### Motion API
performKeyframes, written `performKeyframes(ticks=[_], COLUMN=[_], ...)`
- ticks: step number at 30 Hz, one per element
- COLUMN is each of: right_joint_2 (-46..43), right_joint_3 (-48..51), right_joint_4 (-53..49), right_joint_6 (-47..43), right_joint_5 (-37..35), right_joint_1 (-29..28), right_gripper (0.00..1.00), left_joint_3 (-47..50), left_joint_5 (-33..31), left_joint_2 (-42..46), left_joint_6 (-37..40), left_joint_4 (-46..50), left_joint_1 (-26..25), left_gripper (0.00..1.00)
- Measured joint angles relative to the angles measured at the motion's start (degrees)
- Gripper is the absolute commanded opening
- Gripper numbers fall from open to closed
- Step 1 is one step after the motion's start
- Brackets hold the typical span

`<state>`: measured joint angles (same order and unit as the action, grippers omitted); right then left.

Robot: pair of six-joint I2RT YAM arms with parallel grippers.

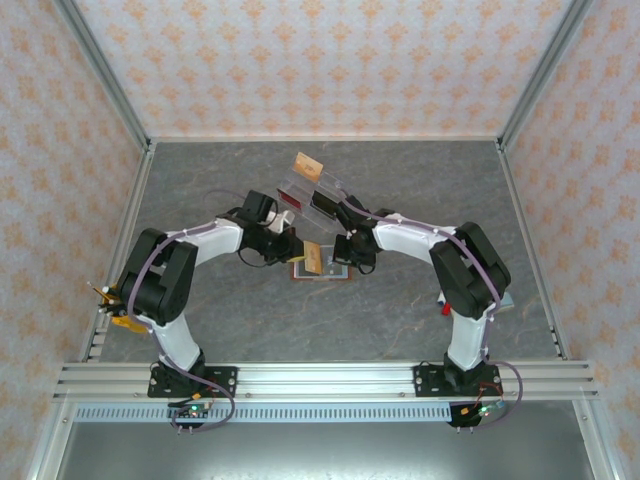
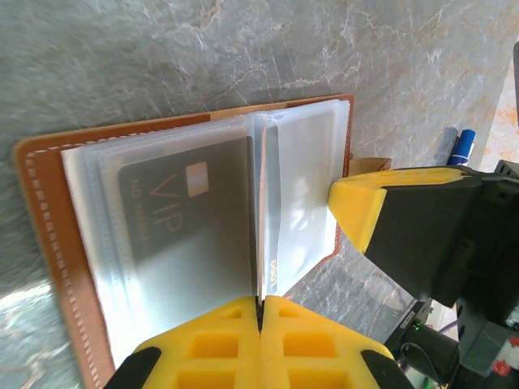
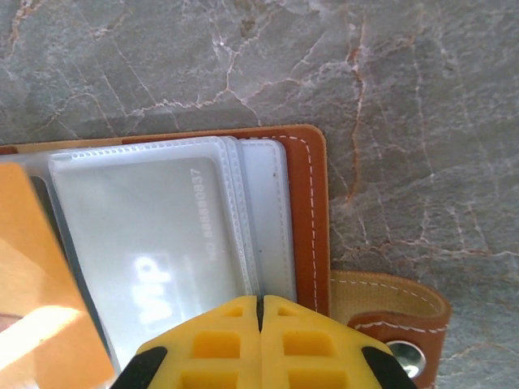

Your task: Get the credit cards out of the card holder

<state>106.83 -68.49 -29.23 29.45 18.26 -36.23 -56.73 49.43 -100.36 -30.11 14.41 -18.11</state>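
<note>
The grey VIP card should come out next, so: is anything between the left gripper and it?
Yes. The VIP card lies inside a clear sleeve of the open card holder; the plastic covers its face. The left gripper is also shut on a tan-orange card, so it is not free.

Grey marbled tabletop (image 1: 400, 320), floral-patterned walls (image 1: 330, 60) around it, aluminium rail (image 1: 330, 378) at near edge
</note>
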Motion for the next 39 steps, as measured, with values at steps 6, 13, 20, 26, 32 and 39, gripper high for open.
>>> performKeyframes(ticks=[6, 13, 20, 26, 32, 39], right_joint_2=[-4.6, -13.7, -13.5, -9.6, -7.6, -7.7], right_joint_3=[0.6, 4.6, 10.3, 11.2, 11.2, 11.3], right_joint_4=[2.2, 13.9, 31.6, 46.3, 55.3, 57.3], right_joint_6=[-2.5, -0.1, 10.3, 20.8, 28.1, 29.8], right_joint_5=[1.9, 10.5, 21.7, 28.6, 31.5, 31.8], right_joint_1=[0.3, 2.8, 4.9, 4.9, 4.9, 5.2], right_gripper=[0.41, 0.67, 0.76, 0.76, 0.6, 0.33], left_joint_3=[1.1, 1.9, 1.9, 2.9, 3.3, 3.3], left_joint_5=[-2.9, -3.8, -1.6, 0.2, 1.4, 1.3], left_joint_2=[5.1, 13.6, 15.7, 17.0, 17.1, 17.1], left_joint_6=[0.7, -2.0, -10.2, -18.1, -22.4, -23.0], left_joint_4=[2.7, 2.0, -4.6, -12.2, -15.6, -15.9], left_joint_1=[1.6, 2.1, 3.3, 5.1, 5.1, 5.6], left_gripper=[0.0, 0.0, 0.0, 0.0, 0.0, 0.0])
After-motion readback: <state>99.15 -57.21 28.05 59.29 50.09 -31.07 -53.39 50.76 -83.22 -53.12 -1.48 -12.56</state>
